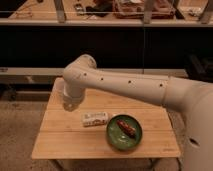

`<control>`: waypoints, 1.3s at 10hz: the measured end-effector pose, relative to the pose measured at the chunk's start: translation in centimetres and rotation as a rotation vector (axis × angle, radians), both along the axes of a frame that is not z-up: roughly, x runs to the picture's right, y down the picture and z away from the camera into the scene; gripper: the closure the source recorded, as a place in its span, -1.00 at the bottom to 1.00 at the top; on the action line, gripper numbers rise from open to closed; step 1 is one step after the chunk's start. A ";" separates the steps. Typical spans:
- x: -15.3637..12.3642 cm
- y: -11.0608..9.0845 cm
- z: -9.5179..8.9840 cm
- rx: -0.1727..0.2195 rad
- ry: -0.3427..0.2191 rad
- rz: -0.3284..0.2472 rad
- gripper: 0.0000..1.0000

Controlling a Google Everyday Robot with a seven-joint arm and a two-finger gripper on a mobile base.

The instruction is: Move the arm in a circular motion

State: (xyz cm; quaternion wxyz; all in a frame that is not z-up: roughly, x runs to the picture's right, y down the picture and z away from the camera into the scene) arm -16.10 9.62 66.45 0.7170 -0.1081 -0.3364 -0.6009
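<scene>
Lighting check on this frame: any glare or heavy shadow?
Camera view: dim, warm light; the arm is the brightest thing, without blown-out glare; the space behind it is near black; table, plate and packet are evenly lit; the gripper is visible below the arm's bend over the table's left rear.
</scene>
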 end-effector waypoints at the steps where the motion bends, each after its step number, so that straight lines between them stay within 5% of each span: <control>1: 2.4 2.4 -0.8 -0.009 0.021 -0.024 1.00; 4: 12.6 6.4 0.1 -0.073 0.181 0.017 1.00; 8: 27.4 7.5 2.5 -0.209 0.453 0.163 1.00; 11: 33.8 3.7 7.5 -0.298 0.620 0.292 1.00; 13: 32.0 -3.2 11.5 -0.287 0.651 0.375 1.00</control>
